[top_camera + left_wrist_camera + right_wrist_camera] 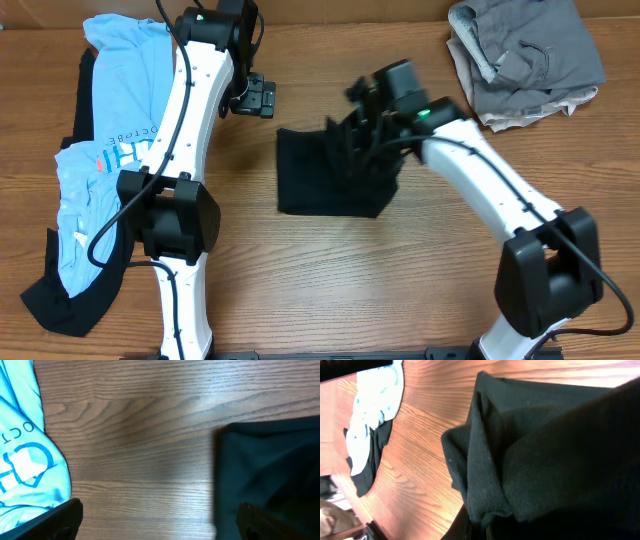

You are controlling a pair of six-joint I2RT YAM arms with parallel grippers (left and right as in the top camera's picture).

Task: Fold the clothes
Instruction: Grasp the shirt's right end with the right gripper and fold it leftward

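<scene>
Right pincer (360, 140) closed, pinching bunched edge of black shirt (320, 185), edge raised off table (400, 280). Shirt sits mid-table, partly folded, rest lying flat. Left pincer (255, 97) wide open, holding nothing, over bare wood between shirt and blue tee (115, 120).

Risks:
- Several layers look wadded in my grip, so fold may land lumpy or crooked.
- Nothing pins flat part, so pull could drag whole shirt.
- Small pinch may slip mid-carry.

Grey pile (525, 55) in far corner, well apart, no snag likely.
</scene>
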